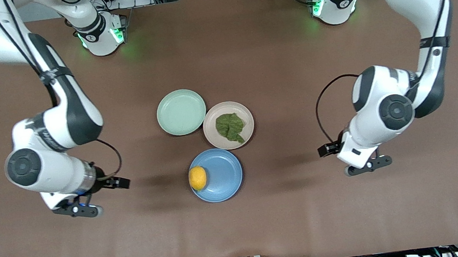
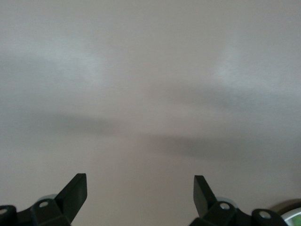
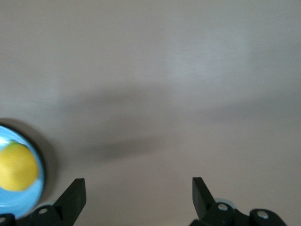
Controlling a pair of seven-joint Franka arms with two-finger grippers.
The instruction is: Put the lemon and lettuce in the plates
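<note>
Lemon (image 3: 17,166) on blue plate (image 3: 19,202); right gripper (image 3: 138,195) jaws apart over table (image 3: 164,70)

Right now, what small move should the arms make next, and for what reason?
Probably none beyond waiting: the lemon already lies in the blue plate, and the lettuce in the beige plate. The left gripper and right gripper hang open over bare table, holding nothing.
</note>
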